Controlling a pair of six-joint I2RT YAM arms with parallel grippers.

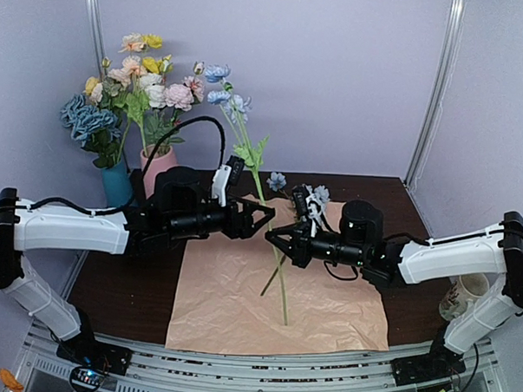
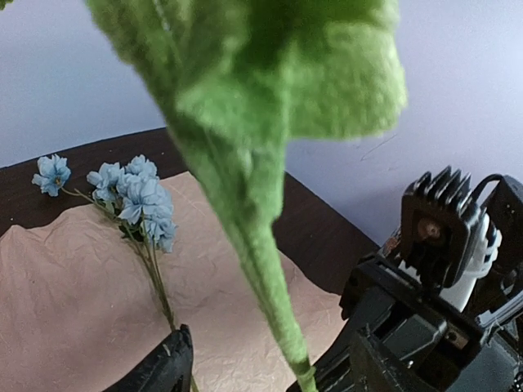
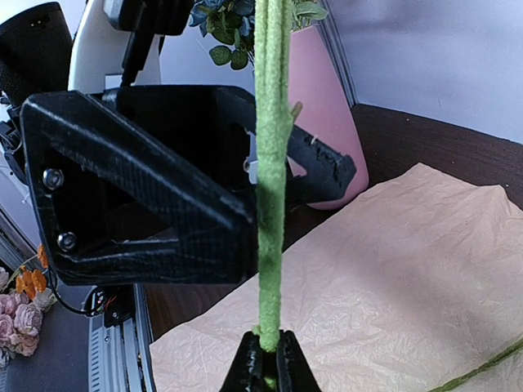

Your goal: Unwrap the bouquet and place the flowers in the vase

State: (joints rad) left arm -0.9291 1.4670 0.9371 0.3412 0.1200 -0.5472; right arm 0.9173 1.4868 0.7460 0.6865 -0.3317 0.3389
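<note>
Top view with both wrist views. Counted: two grippers, two vases, one sheet of paper, one flower held upright, one sprig lying down, one mug.

My right gripper (image 1: 272,240) is pinched narrow on the held flower (image 1: 256,174), its two fingertips shut on the green stem over the sheet. In my right wrist view the stem rises straight up from between them. My left gripper (image 1: 267,221) stands wide, one finger on either side of that stem just above my right gripper. Whether either finger touches the stem I cannot tell. In my left wrist view the fuzzy green stem and a leaf of this flower fill the foreground, blurred. The flower leans up and to the left, with its light blue blooms high against the back wall.

The paper (image 1: 231,307) lies spread flat and crinkled on the dark table (image 1: 408,211), below both grippers. The sprig (image 1: 317,195) of small blue blooms lies on the far part of the sheet, just beyond my right gripper, and its thin stems run back under that gripper.

The pink vase (image 1: 157,165) stands at the back left of the table, behind my left arm and well apart from the held flower. A bunch of pastel blooms stands above it. The teal vase (image 1: 116,185) stands just beside it on its left. The mug (image 1: 459,297) sits at the right edge of the table.
</note>
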